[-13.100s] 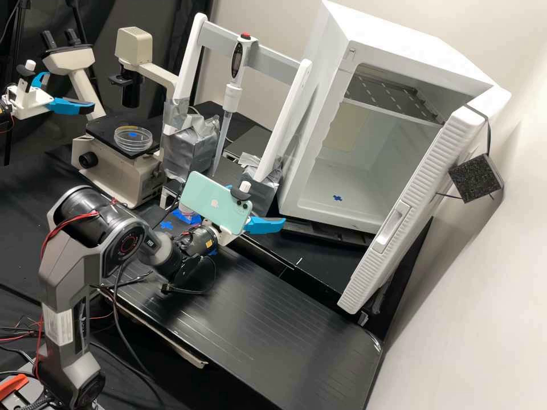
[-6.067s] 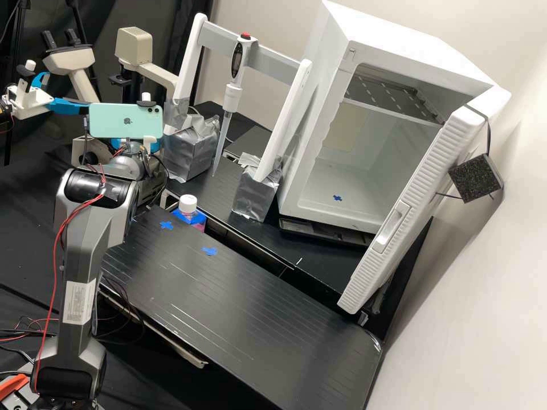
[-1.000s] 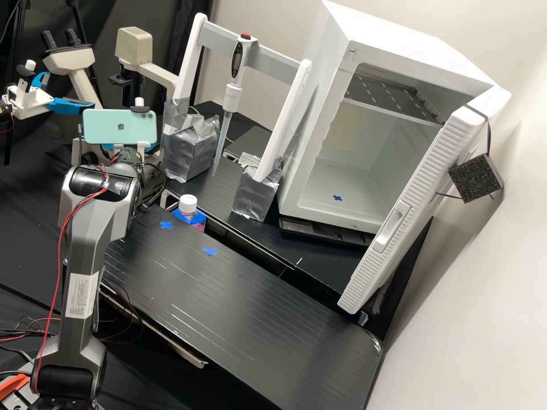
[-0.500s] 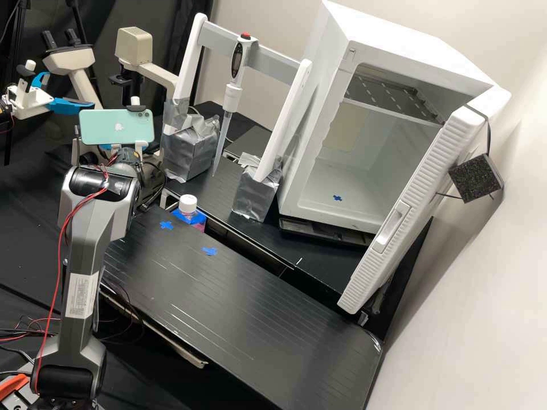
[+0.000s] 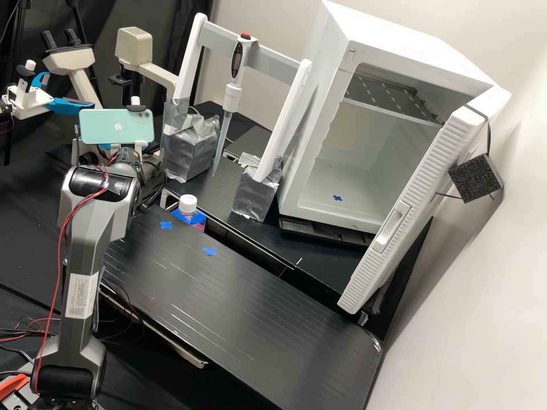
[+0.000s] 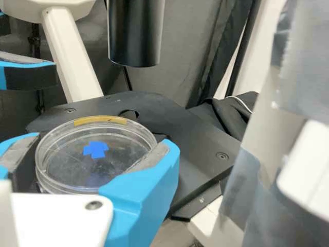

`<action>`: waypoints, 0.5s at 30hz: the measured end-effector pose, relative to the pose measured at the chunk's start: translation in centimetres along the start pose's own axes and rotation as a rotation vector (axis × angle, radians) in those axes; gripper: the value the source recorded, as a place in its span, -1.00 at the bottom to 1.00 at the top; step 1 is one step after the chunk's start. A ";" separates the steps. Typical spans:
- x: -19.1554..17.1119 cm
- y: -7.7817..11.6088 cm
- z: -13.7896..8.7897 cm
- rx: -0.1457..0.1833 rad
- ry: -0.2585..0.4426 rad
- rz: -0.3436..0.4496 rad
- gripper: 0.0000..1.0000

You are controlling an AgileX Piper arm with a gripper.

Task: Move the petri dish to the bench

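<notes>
Blue fingers (image 6: 146, 188) of your gripper (image 5: 139, 148) are closed on the petri dish (image 6: 90, 167), one at each side of its clear rim. You have the dish at the black stage (image 6: 198, 149) of the microscope (image 5: 134, 44), lying roughly level; whether its base touches the stage, you can't tell. Look at the dish and you'll see a blue cross in its middle and a strip of ochre tape (image 6: 100, 120) along the rim. A mint-green phone (image 5: 117, 126) sits upright on your gripper's mount.

Over on the black worktop (image 5: 228, 302), you have two blue tape crosses (image 5: 209, 251), with a white-capped bottle (image 5: 188, 204) near them, just beyond the edge. Behind that, a pipette (image 5: 232, 94) hangs tip down from a white frame (image 5: 268, 54), whose legs stand in bases (image 5: 191, 148) wrapped in silver tape. Beside the frame you'll find a white cabinet (image 5: 399, 51), its door (image 5: 421, 199) open and another blue cross (image 5: 337, 198) on its floor.
</notes>
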 end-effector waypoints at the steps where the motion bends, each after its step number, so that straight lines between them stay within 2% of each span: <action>1: -0.2 0.2 -0.1 0.010 -0.001 0.007 -1.00; 3: -0.6 0.5 -0.2 0.041 -0.007 0.023 -1.00; 6: -1.1 0.7 -0.4 0.059 -0.009 0.033 -1.00; 10: -1.7 0.5 -0.7 0.056 -0.008 0.028 -1.00; 13: -2.1 0.2 -1.0 0.071 -0.009 0.024 -1.00; 15: -2.4 -0.1 -1.2 0.060 -0.010 0.022 -1.00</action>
